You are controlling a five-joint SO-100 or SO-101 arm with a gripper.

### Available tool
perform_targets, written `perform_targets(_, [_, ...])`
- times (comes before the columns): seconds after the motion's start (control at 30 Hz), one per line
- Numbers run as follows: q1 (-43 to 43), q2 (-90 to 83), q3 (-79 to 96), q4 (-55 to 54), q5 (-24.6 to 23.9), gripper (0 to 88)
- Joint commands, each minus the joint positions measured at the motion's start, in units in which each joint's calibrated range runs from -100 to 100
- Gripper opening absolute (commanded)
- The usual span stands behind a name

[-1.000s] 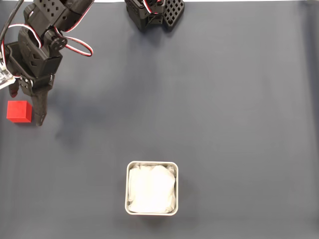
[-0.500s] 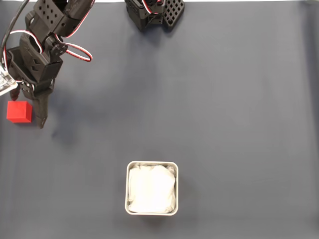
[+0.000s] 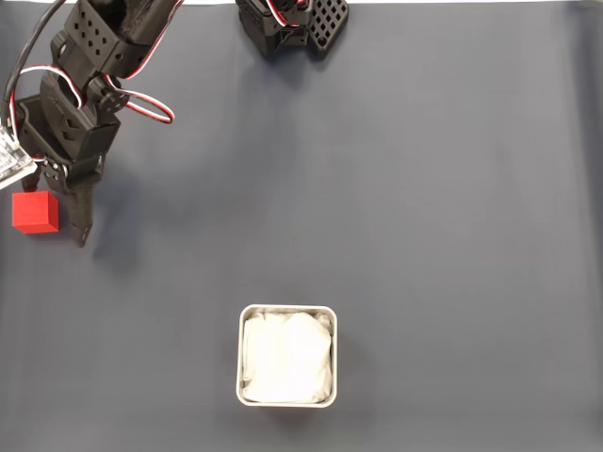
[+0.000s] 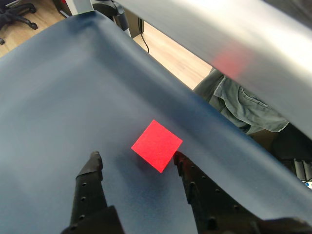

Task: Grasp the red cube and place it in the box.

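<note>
At the table's (image 3: 424, 188) left edge I see the red cube (image 3: 35, 212), my hand (image 4: 136, 158) spread open around it, fingers either side. The box (image 3: 286, 355) sits near the front edge, well apart.

Dark blue-grey table cover (image 3: 452, 235); red cube (image 3: 35, 212) far left, box (image 3: 286, 355) bottom centre.

It looks like an office or home workroom. In the wrist view, beyond the dark blue mat (image 4: 58, 87) covering the desk, there is a light wooden floor (image 4: 170, 56), a castor-wheeled chair base (image 4: 14, 12) and a crumpled grey garment (image 4: 243, 109).
</note>
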Motion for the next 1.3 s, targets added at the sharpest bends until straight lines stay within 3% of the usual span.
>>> perform_targets(0.0, [0.2,-0.8,-0.6,-1.1,0.5,34.4])
perform_targets(1.27, [-5.4,0.8,-1.0,-6.7,-1.4,35.6])
